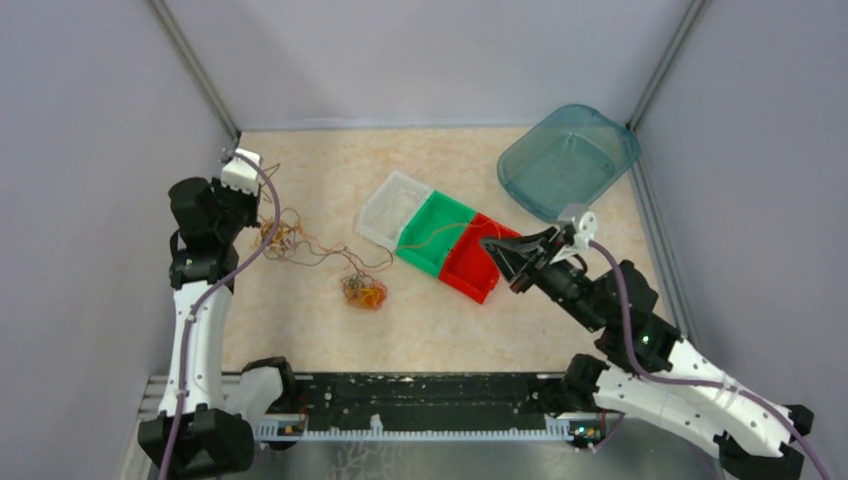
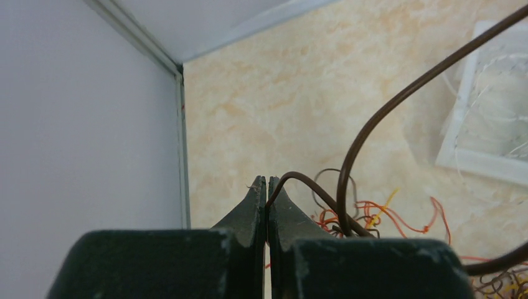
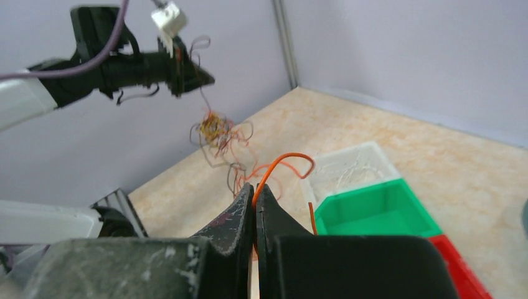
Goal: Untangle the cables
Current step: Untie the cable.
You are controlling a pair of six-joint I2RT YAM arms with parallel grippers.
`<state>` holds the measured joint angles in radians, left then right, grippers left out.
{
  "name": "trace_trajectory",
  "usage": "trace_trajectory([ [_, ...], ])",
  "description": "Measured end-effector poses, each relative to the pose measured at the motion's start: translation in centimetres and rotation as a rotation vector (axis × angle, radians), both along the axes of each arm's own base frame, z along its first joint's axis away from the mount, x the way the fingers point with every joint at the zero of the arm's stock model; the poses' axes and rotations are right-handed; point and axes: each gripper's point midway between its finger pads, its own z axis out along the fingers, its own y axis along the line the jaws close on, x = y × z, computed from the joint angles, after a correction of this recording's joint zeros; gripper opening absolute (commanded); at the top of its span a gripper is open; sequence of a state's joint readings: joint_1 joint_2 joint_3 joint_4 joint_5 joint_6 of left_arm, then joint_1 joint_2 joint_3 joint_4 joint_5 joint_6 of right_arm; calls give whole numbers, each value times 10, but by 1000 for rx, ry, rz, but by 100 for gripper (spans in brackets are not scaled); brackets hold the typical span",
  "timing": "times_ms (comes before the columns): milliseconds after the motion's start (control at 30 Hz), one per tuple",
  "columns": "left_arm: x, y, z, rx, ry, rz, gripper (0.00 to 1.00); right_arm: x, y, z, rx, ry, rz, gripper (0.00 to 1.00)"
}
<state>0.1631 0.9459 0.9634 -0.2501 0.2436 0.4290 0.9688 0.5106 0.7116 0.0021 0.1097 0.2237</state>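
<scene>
A pale grey wall [image 1: 90, 150] is seen at the left. Beside it, the left gripper [image 2: 266, 187] is held raised, its jaws closed on a brown cable [image 2: 373, 118]. The cables [image 1: 364, 291] are spread over the beige marbled table [image 1: 300, 330]. 1 clump hangs below the left gripper and 1 lies at centre-left, and the 2 are joined by loose strands. A white tray [image 1: 395, 200], a green tray [image 1: 415, 255] and a red tray [image 1: 465, 280] are set in 1 row at centre. Above the red tray, the right gripper [image 3: 255, 190] is clamped on an orange cable [image 3: 283, 159]. A teal tub [image 1: 570, 160] is placed at the far right corner.
</scene>
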Motion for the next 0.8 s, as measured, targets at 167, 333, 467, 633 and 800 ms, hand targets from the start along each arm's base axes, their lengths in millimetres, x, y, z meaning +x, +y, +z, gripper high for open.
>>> trace_trajectory([
  [167,-3,15,-29,69,54,58,0,2,-25,22,-16,-55,-86,0],
  [333,-1,31,-29,135,45,121,0,11,-45,16,-76,-59,-186,0],
  [467,1,45,-32,198,32,165,0,20,-63,7,-151,-44,-287,0],
  [633,2,66,-71,235,118,213,0,25,-99,19,-161,-70,-440,0],
  [800,0,73,-97,257,173,226,0,32,-136,35,-172,-86,-612,0],
])
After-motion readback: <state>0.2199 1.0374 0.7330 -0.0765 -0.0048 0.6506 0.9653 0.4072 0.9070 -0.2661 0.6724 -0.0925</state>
